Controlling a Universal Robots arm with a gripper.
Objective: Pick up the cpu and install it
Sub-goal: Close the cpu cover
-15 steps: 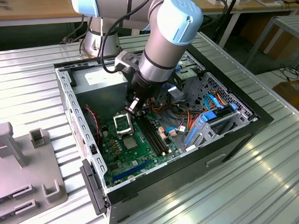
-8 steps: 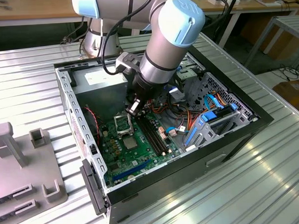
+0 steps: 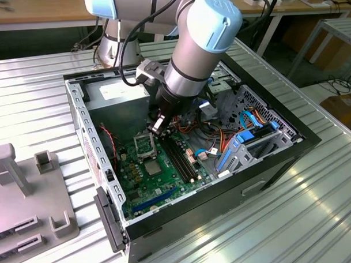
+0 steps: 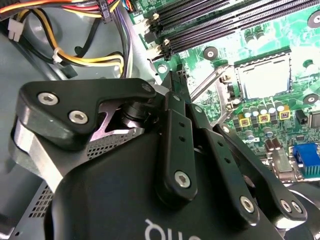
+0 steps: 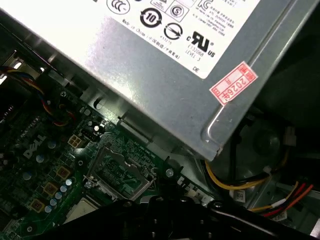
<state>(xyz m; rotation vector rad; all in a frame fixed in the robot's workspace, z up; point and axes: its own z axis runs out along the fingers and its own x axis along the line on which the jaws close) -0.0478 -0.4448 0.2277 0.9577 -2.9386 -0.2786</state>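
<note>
- On the exterior view's left, a grey plastic fixture block with upright posts sits on the ribbed silver metal tabletop, apart from the computer.
- Beside it lies the open black desktop computer case, with a green motherboard on its floor.
- The small flat square silver-grey cpu sits in its socket on that motherboard, just below the socket's raised metal frame; in the second wrist view the cpu appears as a pale square beside upright metal levers.
- In the first wrist view the socket's metal frame stands open near the edge of the grey metal power-supply box.
- The black claw hangs from the silver and light-blue robot arm, just above the socket's far side, near the cpu but not touching it.
- The claw is pressed together; nothing visibly sits in it.
- Right of the cpu run the long narrow black memory slots, then blue and orange cables toward the exterior view's right.
</note>
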